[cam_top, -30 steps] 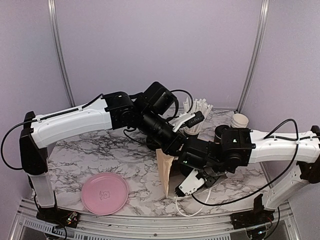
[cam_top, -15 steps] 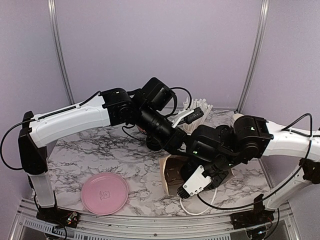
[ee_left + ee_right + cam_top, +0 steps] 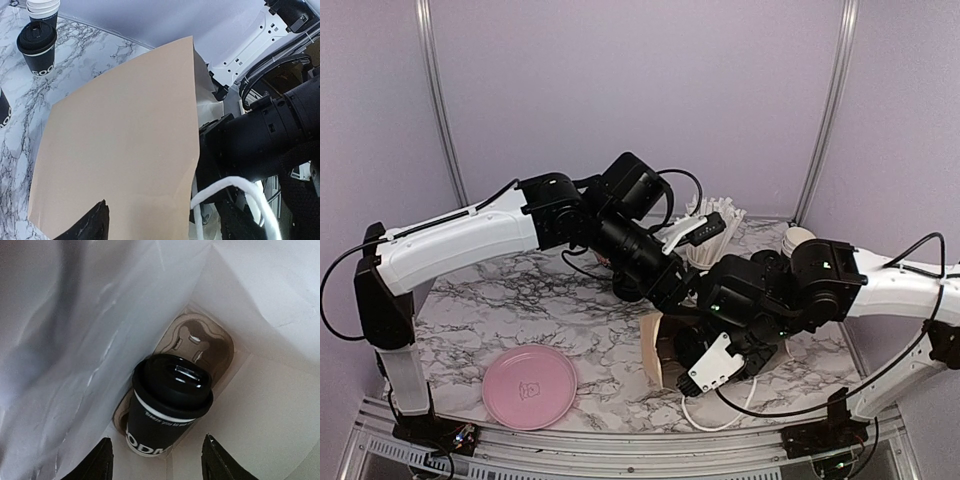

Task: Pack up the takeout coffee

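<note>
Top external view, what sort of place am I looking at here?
Probably a robot test cell staged as a takeout counter: a marble-patterned tabletop, plain lavender walls with metal posts, and left arm and right arm at a paper bag holding a lidded coffee cup on a pulp carrier.

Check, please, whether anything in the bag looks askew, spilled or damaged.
The cup looks askew. The lidded cup leans on top of the pulp carrier inside the bag, no spill visible. The carrier's visible hole is empty; a second lidded cup stands on the table.
</note>
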You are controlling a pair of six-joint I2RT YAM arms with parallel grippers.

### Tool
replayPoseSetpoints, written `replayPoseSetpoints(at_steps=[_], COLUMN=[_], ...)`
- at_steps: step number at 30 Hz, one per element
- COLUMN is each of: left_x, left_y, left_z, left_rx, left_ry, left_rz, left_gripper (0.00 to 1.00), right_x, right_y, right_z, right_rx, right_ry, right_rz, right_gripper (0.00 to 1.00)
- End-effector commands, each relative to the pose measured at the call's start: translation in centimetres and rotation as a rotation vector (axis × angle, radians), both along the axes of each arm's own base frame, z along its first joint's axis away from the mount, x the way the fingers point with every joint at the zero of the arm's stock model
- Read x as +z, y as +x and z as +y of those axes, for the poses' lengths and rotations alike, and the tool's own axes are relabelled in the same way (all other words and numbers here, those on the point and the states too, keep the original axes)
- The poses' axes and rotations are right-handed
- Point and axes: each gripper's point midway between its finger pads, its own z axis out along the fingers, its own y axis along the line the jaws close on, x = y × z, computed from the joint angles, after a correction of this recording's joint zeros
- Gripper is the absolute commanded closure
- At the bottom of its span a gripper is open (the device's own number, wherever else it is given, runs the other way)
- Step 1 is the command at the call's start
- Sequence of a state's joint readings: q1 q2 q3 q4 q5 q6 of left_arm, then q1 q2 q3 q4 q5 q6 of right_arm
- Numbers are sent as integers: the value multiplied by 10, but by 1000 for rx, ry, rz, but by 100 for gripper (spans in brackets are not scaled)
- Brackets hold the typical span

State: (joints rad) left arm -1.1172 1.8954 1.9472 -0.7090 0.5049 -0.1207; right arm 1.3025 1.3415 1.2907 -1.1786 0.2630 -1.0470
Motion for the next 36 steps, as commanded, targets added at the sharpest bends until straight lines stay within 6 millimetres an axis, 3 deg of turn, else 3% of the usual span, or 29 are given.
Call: replayPoseSetpoints(at_steps=[1,4,12,15,20,24,29,36], left_x=[61,81,104,98,33,-27,-66,-98], left_y=[7,11,34,61,150,184,191,169], left_z=[21,31,53,60,60,33,-11,-36], left_rx=[32,40,95,178,405,383,276,171], left_ry=[-105,-143,-178,-161,-52,21,-7,-17], left_rz=[-131,-166,-256,-276,-198,-164,-75,-17], left_gripper=[19,16,14,14,17,20,24,27], right_x=[8,4,-15,-8,12,18,4,-8], right_y=[8,12,18,24,34,36,37,58], right_z=[2,0,-6,-2,7,7,-1,-8], right_rx=[-19,-39,-111,-125,-129,-142,-187,-269], right_ry=[55,56,54,89,174,212,194,187], right_rz=[-24,-20,30,15,-38,-46,-24,-10], right_gripper=[42,40,39,42,43,43,44,47])
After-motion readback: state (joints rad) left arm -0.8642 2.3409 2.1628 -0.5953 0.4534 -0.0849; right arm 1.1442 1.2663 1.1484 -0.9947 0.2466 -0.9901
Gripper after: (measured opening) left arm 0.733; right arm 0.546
